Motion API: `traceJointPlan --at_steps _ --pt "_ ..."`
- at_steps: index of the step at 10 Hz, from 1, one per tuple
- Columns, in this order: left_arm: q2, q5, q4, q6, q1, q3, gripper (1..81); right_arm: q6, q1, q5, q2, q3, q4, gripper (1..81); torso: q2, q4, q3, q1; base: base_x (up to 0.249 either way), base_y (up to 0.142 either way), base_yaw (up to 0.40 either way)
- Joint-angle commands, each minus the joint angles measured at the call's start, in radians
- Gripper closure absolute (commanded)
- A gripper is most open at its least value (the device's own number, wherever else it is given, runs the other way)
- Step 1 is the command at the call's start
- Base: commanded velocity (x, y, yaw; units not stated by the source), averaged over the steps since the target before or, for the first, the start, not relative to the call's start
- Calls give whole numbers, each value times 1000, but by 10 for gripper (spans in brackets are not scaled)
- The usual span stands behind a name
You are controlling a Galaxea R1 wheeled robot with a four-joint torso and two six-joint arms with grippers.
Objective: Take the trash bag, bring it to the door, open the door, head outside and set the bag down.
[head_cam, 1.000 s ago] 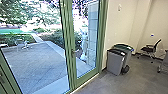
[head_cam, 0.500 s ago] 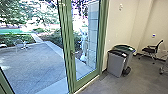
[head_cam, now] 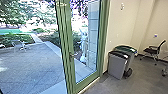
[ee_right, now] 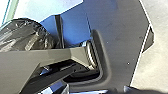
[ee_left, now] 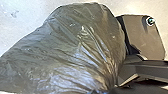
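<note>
Dark trash bag, one; two bins; one door handle.

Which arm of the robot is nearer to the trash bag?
Left arm. Its wrist is close to the trash bag; the right wrist looks farther off, with the robot's jointed bar partly between.
</note>
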Motion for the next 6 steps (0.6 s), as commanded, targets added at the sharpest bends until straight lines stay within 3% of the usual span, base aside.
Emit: traceJointPlan --at_steps 1,6 --pt "-2 60 -1 8 -55 -2 811 -5 38 -51 7 5 -9 10 0 0 0 0 160 0 0" --pt "-3 60 -1 8 -55 -2 811 -5 38 -48 1 -4 -8 10 0 0 0 0 160 -69 0"
